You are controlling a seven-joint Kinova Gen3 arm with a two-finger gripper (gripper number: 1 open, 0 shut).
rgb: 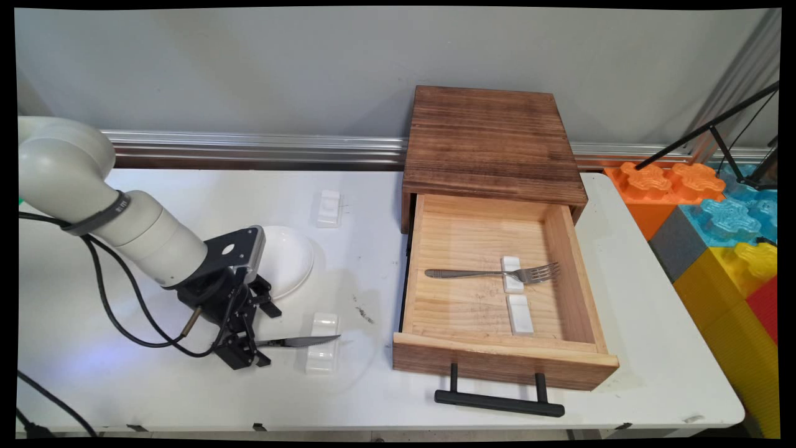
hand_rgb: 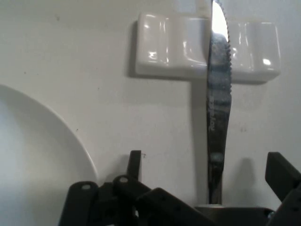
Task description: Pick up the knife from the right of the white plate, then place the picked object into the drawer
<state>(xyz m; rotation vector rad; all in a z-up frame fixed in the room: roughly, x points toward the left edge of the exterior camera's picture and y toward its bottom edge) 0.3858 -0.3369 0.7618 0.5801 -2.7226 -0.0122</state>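
At the lower left of the main view the gripper sits low over the table, its jaws open around the handle end of a knife whose serrated blade reaches right and lies across a small white rest. A white plate is just above and behind the hand, a second rest lies further up, and to the right an open wooden drawer holds a fork laid on one rest, with another rest beside it. In the hand view the knife runs straight up from the gripper and crosses the rest, with the plate's rim at the lower left. A grip here would be far back on the handle, so I'd judge the long blade could pivot or sag. A sideways drag might also push the light rest along or flip it, and the plate is close enough for the linkage to clip.
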